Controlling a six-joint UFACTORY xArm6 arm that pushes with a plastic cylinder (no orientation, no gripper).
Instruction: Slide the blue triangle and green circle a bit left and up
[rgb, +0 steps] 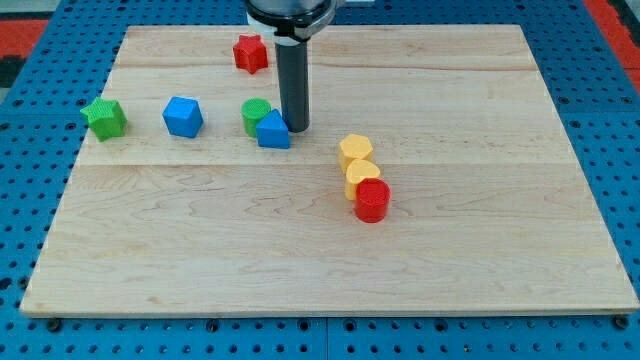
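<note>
Your rod, which has no jaws, is resting my tip (295, 128) touching the blue triangle (272, 131) at its 3 o'clock; the green circle (255, 116) is sitting at the triangle's 10 o'clock, touching.

Landmark: blue triangle (273, 131). Our tip (297, 128) sits touching its right side. The green circle (256, 116) is jammed against its upper left, so that side is blocked. Further left of the triangle the blue block (183, 116) and the green star (104, 117) line the same row, with a gap between circle and blue block. The red star (250, 52) stands above, well apart. Lower right, two yellow blocks (357, 165) and the red cylinder (372, 200) form a touching chain. The board (320, 260) below the triangle is open.
</note>
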